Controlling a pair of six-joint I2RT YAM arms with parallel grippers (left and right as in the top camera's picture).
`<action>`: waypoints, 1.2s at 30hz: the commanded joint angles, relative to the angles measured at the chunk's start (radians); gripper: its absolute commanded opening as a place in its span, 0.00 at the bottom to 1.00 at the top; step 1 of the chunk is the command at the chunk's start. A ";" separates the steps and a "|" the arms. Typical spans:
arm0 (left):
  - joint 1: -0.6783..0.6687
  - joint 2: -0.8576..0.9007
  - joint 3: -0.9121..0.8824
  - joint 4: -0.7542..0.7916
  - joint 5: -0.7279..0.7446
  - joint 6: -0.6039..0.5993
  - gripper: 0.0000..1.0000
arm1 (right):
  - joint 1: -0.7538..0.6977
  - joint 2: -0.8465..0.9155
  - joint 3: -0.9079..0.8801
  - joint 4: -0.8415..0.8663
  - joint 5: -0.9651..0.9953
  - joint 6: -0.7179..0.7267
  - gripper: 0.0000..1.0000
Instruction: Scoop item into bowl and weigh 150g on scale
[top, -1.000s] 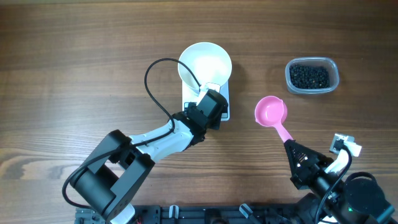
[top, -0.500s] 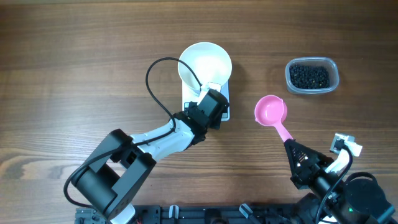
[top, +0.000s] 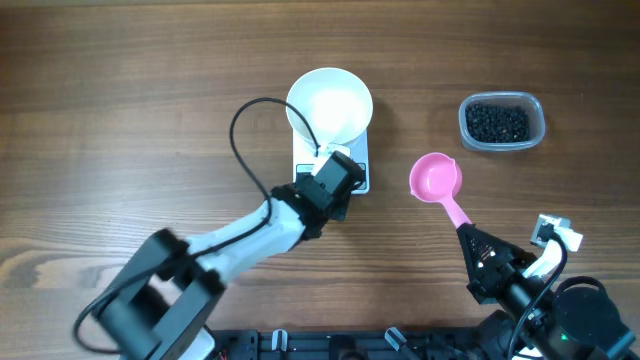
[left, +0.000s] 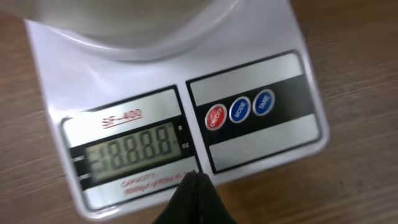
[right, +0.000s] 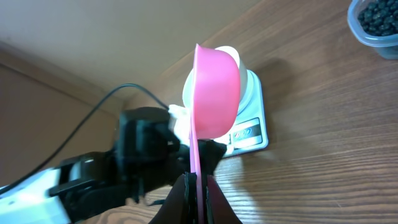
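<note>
The empty white bowl (top: 330, 105) stands on the white scale (top: 357, 178), whose display (left: 134, 148) is lit with all digits. My left gripper (top: 333, 180) is shut and holds nothing. In the left wrist view its tips (left: 198, 179) hover at the scale's front edge, just below the display. The right gripper (top: 472, 238) is shut on the handle of an empty pink scoop (top: 435, 180), which it holds above the table right of the scale; the scoop (right: 214, 93) stands on edge in the right wrist view. The item, black beans (top: 498, 122), fills a clear tub at the far right.
The clear plastic tub (top: 537, 128) sits far right of the scale, and its corner (right: 364, 40) shows at the top right of the right wrist view. A black cable (top: 245, 140) loops from the left arm over the table left of the bowl.
The left arm has drawn back a little toward the near left, its gripper sliding off the scale's front. The right arm and scoop have not moved.
</note>
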 joint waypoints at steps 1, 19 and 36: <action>-0.001 -0.139 -0.006 -0.029 0.016 0.015 0.04 | -0.003 -0.010 0.014 0.006 0.048 0.003 0.04; -0.001 -0.307 -0.006 -0.098 0.058 0.005 0.04 | -0.003 0.028 0.013 0.008 0.100 -0.003 0.04; 0.000 -0.300 -0.006 -0.232 0.042 0.005 0.04 | -0.003 0.381 0.014 0.122 0.030 0.134 0.04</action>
